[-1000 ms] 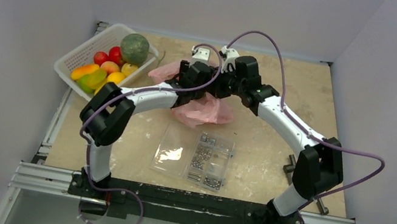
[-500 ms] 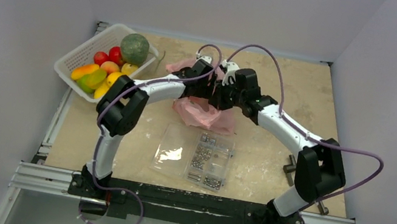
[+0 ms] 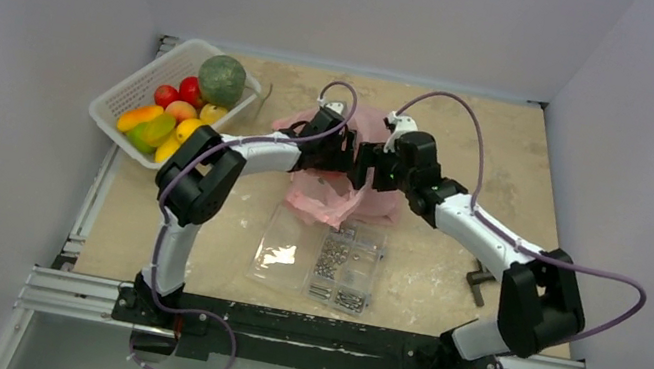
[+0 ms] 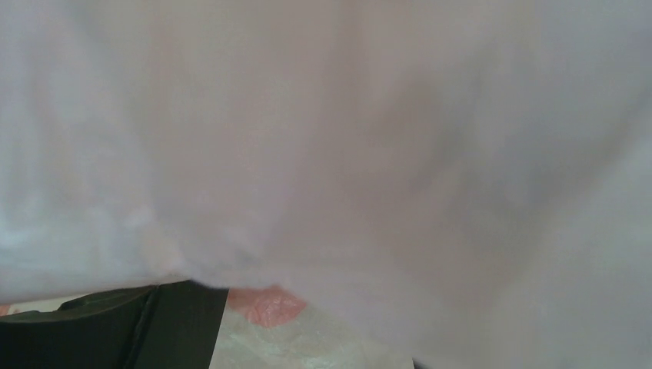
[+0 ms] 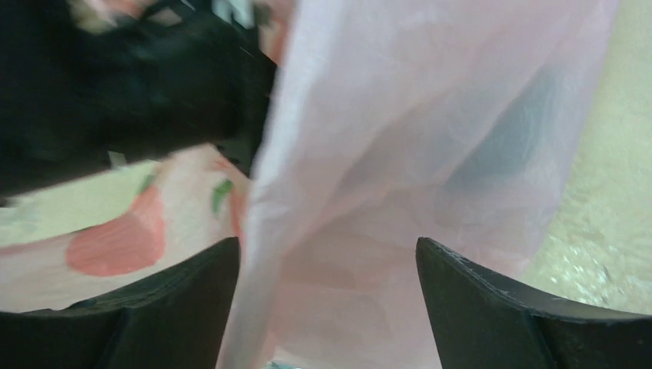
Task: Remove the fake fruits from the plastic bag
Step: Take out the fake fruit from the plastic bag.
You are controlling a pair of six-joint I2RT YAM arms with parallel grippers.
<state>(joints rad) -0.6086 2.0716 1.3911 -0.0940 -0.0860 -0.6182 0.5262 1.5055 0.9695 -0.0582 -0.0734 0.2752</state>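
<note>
On the surface (image 3: 481,151) centre: right fingers (image 5: 500,315) apart, straddling the one plastic bag (image 3: 325,202); left fingers (image 4: 108,330) apart, film-covered

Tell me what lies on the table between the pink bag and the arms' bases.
The flat clear case of metal screws lies there, right by the pink bag; the top view shows it.

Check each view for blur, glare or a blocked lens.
Top external: sharp, evenly lit, glare only on the clear case's lid. Left wrist: the plastic bag fills almost the whole frame, a washed-out, unfocused pink haze. Right wrist: bag film close and blurred, the right end effector dark and featureless.
</note>
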